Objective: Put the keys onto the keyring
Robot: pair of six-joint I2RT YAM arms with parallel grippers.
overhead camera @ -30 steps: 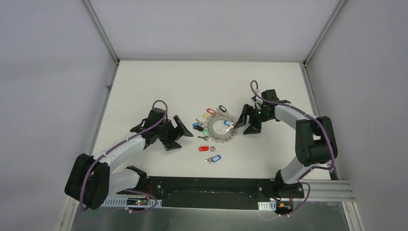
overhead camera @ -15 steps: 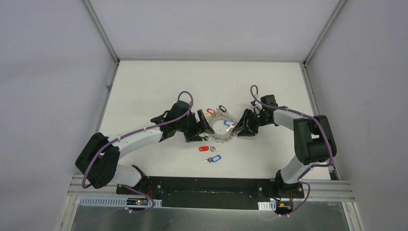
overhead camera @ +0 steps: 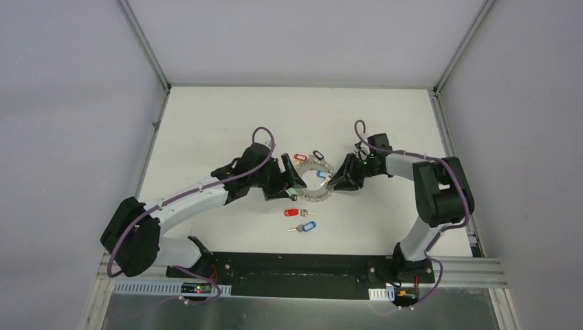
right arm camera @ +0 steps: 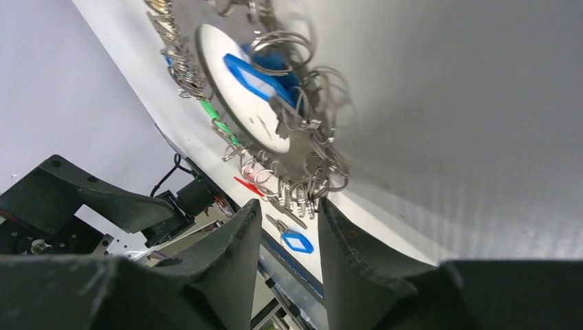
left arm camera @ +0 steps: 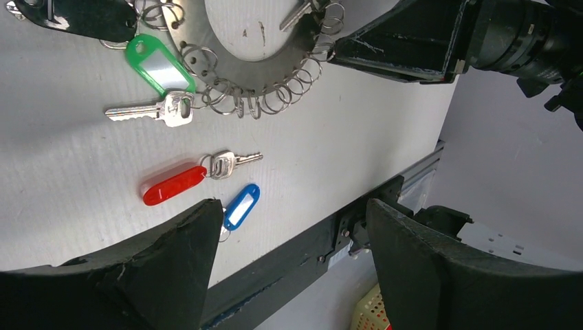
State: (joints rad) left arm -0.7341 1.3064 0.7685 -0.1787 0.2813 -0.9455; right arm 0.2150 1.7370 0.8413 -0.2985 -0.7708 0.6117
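Just beyond the jaws of left gripper (left arm camera: 292, 206), widely released, lie red-tagged key (left arm camera: 185, 180) and blue-tagged key (left arm camera: 240, 206). Jaws of right gripper (right arm camera: 289, 206): narrowly parted at keyring (left arm camera: 237, 69) rim, grasping nothing.

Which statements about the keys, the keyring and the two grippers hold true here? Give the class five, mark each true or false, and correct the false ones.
1. The red-tagged key lies on the table, off the keyring. True.
2. The blue-tagged key beside it hangs on the keyring. False: it lies loose on the table too.
3. The left gripper is shut on the red-tagged key. False: its jaws stand wide open, holding nothing.
4. A green-tagged key lies at the keyring's rim. True.
5. The right gripper is at the keyring's edge. True.
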